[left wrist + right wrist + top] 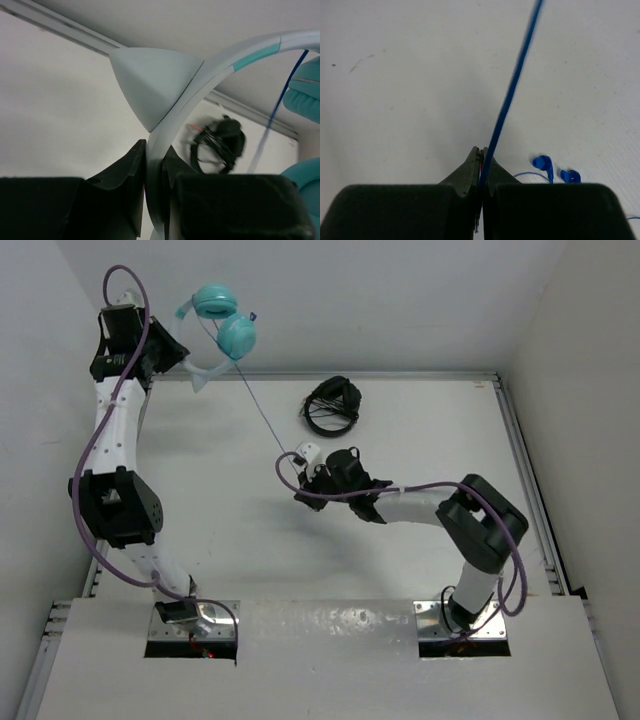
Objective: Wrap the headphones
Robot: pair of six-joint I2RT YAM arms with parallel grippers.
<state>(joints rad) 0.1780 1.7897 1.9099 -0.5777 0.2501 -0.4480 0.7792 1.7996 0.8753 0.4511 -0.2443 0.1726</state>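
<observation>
Headphones (225,320): held up at far left, above the table's far edge, cups together.
Left gripper (155,157): clamped on the pale headband (200,80).
Right gripper (481,162): pinched shut on the blue cable (512,90), mid-table.
Cable run: taut and straight between the two grips.
Handling: probably winding; lay the cable round the band in even turns, light tension, no yanking.
Surface: white table (430,440); black headphones (332,405) near its far edge.
Room: plain white walls.
</observation>
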